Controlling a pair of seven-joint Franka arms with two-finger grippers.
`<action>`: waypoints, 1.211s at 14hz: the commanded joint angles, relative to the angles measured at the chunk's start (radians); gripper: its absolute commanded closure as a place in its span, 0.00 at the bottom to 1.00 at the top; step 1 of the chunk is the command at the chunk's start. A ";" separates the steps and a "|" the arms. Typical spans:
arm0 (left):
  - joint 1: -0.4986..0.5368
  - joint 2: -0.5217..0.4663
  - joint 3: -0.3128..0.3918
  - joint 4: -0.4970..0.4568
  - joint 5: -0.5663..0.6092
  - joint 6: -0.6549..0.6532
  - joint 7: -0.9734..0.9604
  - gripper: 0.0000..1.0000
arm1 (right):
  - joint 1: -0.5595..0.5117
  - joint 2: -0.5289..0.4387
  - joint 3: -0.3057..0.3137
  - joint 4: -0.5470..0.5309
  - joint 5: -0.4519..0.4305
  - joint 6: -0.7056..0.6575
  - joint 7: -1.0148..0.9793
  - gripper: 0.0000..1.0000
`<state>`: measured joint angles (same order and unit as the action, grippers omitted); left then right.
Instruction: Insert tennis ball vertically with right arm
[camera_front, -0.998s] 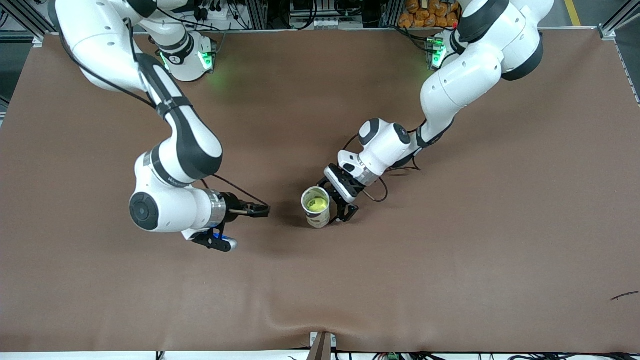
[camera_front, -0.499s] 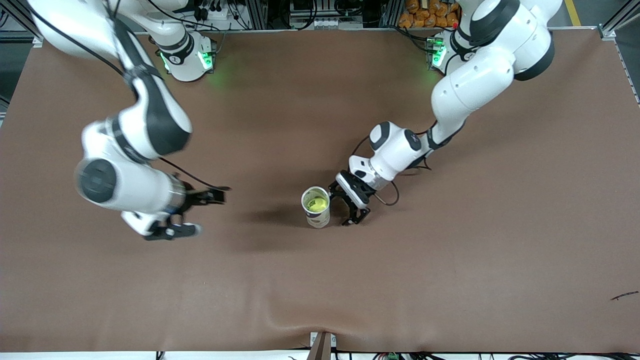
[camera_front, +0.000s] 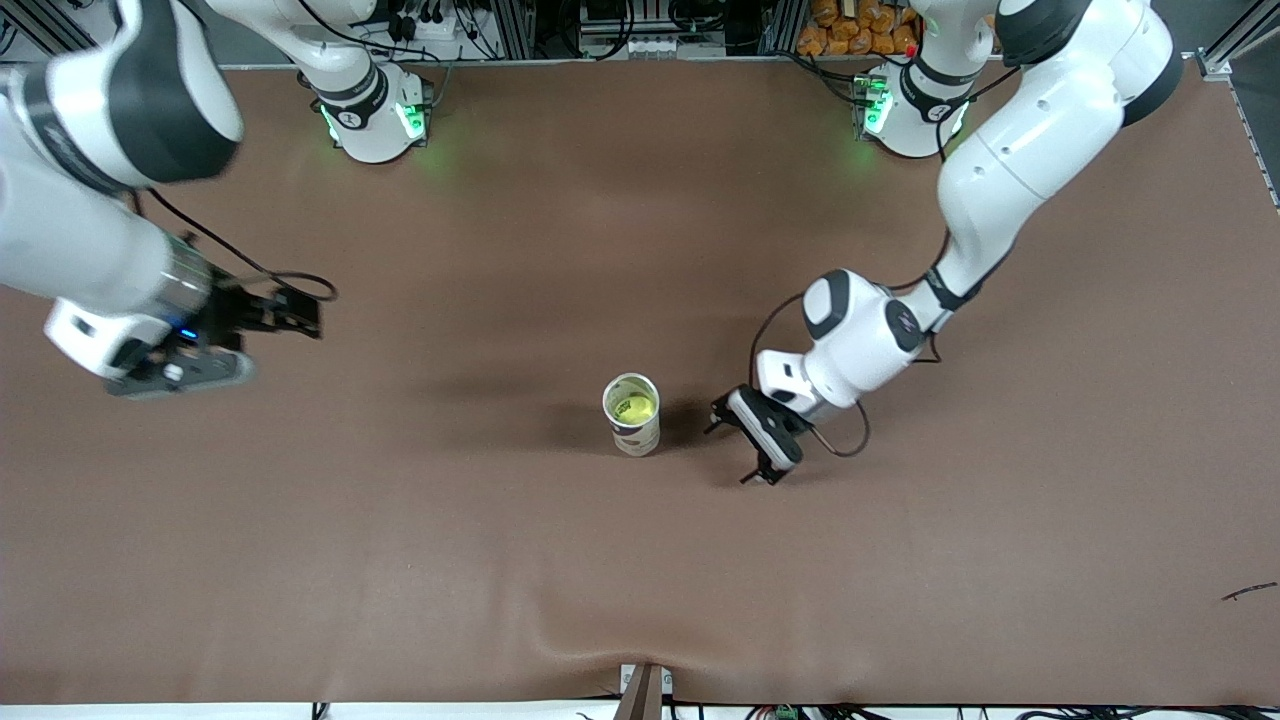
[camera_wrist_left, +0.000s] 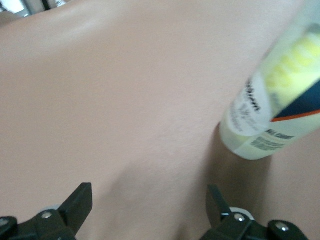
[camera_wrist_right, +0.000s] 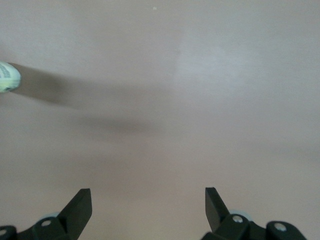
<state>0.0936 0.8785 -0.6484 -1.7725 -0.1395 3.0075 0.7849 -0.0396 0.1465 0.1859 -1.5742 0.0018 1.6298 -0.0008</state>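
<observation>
A clear tennis-ball can (camera_front: 632, 413) stands upright mid-table with a yellow tennis ball (camera_front: 634, 408) inside it. My right gripper (camera_front: 306, 314) is open and empty, up over the table toward the right arm's end, well away from the can. In the right wrist view the jaws (camera_wrist_right: 148, 202) stand wide apart over bare mat, with the can's end (camera_wrist_right: 7, 77) at the frame edge. My left gripper (camera_front: 735, 451) is open and empty, low beside the can toward the left arm's end. In the left wrist view (camera_wrist_left: 150, 200) the can (camera_wrist_left: 272, 100) and the ball (camera_wrist_left: 295, 62) show blurred.
The brown mat (camera_front: 640, 600) covers the whole table, with a slight wrinkle at its front edge. Both arm bases (camera_front: 375, 115) stand at the top of the front view. A small dark scrap (camera_front: 1248, 592) lies near the front corner at the left arm's end.
My right arm has swung up and away from the can toward its own end of the table. My left gripper has backed off from the can toward the left arm's end.
</observation>
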 joint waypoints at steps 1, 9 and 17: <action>0.037 -0.030 0.006 0.109 0.014 -0.224 -0.041 0.00 | 0.059 -0.108 -0.121 -0.072 -0.014 -0.004 -0.051 0.00; 0.028 -0.200 0.173 0.343 0.020 -0.833 -0.096 0.00 | 0.079 -0.222 -0.293 -0.035 0.000 -0.181 -0.090 0.00; 0.046 -0.421 0.217 0.344 0.097 -1.156 -0.347 0.00 | 0.067 -0.254 -0.304 -0.014 0.004 -0.236 -0.011 0.00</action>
<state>0.1427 0.5191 -0.4431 -1.4137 -0.0664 1.9128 0.5019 0.0296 -0.0976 -0.1186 -1.5937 0.0026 1.3911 -0.0056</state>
